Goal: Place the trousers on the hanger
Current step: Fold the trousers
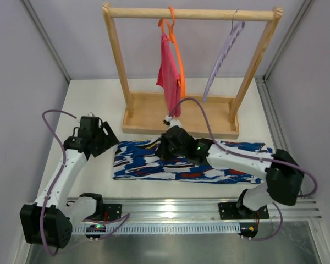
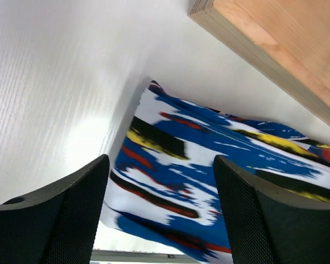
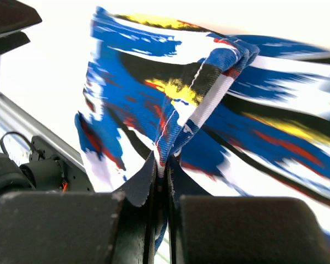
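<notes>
**Item: printed trousers, flat on table, one fold pinched**

**Task garment.** The trousers (image 1: pixel 236 169) are soft woven cloth with a busy print of royal blue, white, black and red, plus yellow flecks. They lie lengthwise on the white table (image 1: pixel 88 104), between the arm bases and the wooden rack (image 1: pixel 192 13).

**Task hanger.** The hanger (image 1: pixel 223 60) is thin and pale lilac, with a wavy notched bar and a silver hook. It hangs tilted from the right part of the rack's top rod, well apart from the trousers.

**Other stock.** An orange hanger (image 1: pixel 179 58) carrying a pink cloth (image 1: pixel 167 74) hangs near the middle of the same rod.

**Right gripper** (image 3: pixel 162 170). It is closed tight on a raised fold of the trousers.
- The wrist view shows the cloth tenting up from the jaws, with a stitched seam running down into the pinch.
- The overhead view shows only the black wrist resting over the garment's middle, and the pinch itself is hidden.

**Left gripper** (image 2: pixel 160 162). It is spread wide and holds nothing.
- Its black, mesh-textured fingers (image 2: pixel 71 212) frame the left end of the trousers from above.
- This view shows the blond plywood edge of the rack's base close beside that cloth corner.
- The overhead view places this gripper just off the garment's left end.
</notes>
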`<state>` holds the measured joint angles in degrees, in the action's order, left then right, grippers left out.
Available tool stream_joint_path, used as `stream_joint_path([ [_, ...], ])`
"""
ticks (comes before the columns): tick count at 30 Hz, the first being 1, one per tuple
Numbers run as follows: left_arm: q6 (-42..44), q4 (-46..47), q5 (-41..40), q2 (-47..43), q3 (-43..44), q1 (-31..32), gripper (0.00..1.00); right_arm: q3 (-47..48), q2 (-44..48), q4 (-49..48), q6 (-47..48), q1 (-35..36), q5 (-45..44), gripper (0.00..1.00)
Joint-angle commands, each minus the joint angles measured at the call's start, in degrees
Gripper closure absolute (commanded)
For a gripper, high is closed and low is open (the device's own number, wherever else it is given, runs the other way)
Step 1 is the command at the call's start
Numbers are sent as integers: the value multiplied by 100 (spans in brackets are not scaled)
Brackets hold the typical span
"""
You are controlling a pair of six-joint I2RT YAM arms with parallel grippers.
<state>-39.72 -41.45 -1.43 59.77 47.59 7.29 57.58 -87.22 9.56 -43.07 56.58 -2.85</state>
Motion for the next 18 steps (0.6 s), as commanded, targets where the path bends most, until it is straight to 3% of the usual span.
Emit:
stream_joint_path([
  [1,255,-4,125,-106,198,-43,23,-396,1091,1186,-43,-24,-1093,96],
  [6,246,356,924,-9,-91,-26,22,-1133,2189,2083,-79,-506,-1516,96],
  [10,132,629,1259,-79,-373,0,20,-1679,3313,2392,79,-1331,-1683,96],
  [18,-351,1543,2015,-238,-1147,193,19,-2146,4046,2919,202,-2089,-2042,96],
])
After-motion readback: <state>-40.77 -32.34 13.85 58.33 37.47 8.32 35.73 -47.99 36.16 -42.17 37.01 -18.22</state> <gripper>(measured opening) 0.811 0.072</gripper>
